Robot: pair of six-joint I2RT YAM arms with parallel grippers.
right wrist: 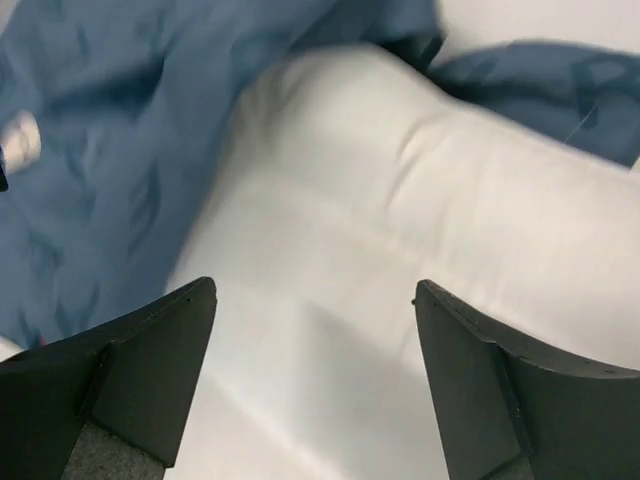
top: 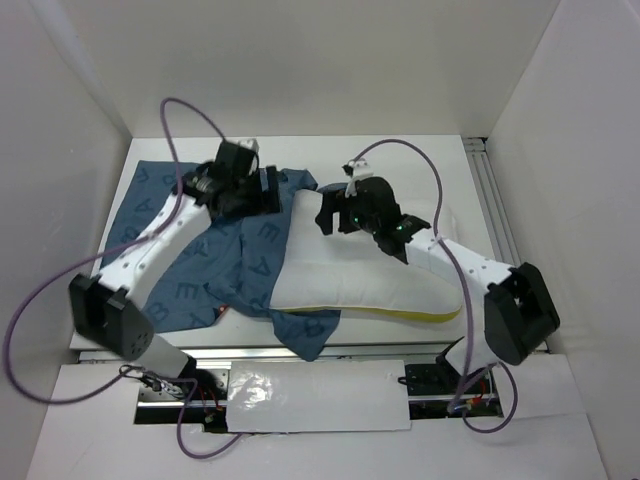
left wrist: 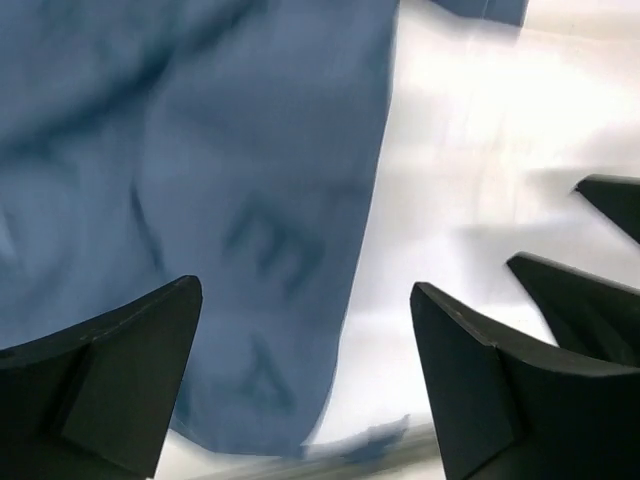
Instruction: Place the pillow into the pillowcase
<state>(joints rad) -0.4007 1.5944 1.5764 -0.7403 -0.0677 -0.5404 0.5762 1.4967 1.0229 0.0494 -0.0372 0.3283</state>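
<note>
The white pillow lies at the table's middle right, with a yellow band along its near edge. The blue lettered pillowcase is spread to its left, and a fold of it pokes out under the pillow's near corner. My left gripper is open above the pillowcase's edge, next to the pillow's far left corner. In the left wrist view it straddles the pillowcase and the pillow. My right gripper is open over that corner of the pillow. In the right wrist view it hangs empty above the pillow, with the pillowcase to the left.
White walls enclose the table on the left, back and right. A metal rail runs along the table's right edge. Dark fingers of the other arm show at the right of the left wrist view.
</note>
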